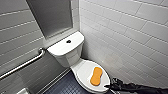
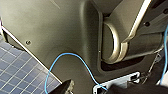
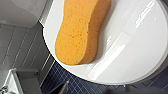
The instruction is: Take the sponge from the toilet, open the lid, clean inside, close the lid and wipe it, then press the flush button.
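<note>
Orange and soft, the sponge (image 1: pixel 96 76) lay flat on the closed lid (image 1: pixel 83 72) of the toilet (image 1: pixel 68 57), its long side running from the hinge end toward the front. It sat toward the side nearer the white tiled wall (image 1: pixel 130 32). Nothing gripped it. My right claw (image 1: pixel 111 85) hung at the end of its black arm just beside the lid's front rim, near the sponge but apart from it. Whether it touched the rim I could not tell, nor whether it stood wide or narrow.

From my right wrist the sponge showed large and close, pitted with small pores, one rounded end near the lid's edge. The glossy white plastic under it carried bright streaks of reflected light. Past that edge lay the dark blue tiled floor (image 3: pixel 65 78).

On the tank top sat a round dark flush button (image 1: pixel 68 41). A metal grab bar (image 1: pixel 22 65) ran along the grey wall on the other side of the toilet.

My left wrist looked at my own dark body panel, with a thin blue cable (image 2: pixel 65 55) looping across it and blue floor tiles beside it.
</note>
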Robot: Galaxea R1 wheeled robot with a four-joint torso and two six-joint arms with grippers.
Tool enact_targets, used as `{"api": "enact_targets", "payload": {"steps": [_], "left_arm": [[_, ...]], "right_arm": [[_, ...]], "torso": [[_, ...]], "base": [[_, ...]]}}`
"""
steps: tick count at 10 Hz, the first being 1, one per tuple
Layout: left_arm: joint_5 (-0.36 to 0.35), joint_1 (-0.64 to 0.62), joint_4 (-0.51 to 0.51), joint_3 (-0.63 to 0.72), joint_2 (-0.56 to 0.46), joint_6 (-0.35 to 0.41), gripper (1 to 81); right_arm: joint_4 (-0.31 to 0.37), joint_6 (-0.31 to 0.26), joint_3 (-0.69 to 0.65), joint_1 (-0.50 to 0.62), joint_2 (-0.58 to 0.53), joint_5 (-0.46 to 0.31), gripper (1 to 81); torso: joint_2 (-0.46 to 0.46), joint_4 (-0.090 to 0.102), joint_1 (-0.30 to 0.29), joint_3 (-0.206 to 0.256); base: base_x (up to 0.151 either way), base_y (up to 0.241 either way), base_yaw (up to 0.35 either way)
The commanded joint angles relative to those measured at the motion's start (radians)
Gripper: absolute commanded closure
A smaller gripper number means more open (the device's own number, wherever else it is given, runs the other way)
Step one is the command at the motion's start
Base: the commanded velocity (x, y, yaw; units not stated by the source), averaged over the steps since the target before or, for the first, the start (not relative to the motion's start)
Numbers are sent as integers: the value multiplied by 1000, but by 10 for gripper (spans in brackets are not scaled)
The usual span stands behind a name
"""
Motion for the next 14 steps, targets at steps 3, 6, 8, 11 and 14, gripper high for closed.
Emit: {"api": "enact_targets", "payload": {"steps": [3, 6, 8, 11, 14], "left_arm": [[81, 31, -4, 7, 6, -2, 10], [81, 31, -3, 7, 8, -2, 10], [83, 33, -3, 6, 8, -2, 10], [86, 50, -5, 6, 12, -2, 10], [83, 99, -5, 8, 23, -2, 10]], "right_arm": [[33, 17, 21, 173, -41, -40, 10], [43, 22, 36, 209, -48, -40, 10], [62, 21, 41, 238, -55, -40, 10], [82, 23, 35, 273, -27, -40, 10], [85, 23, -25, 275, 30, -40, 10]], "torso": [[-167, 0, 106, -86], [-261, 0, 165, -164], [-232, 0, 147, -132], [-259, 0, 165, -148], [-258, 0, 165, -149]], "base": [[0, 0, 0], [0, 0, 0], [0, 0, 0], [0, 0, 0], [0, 0, 0]]}}
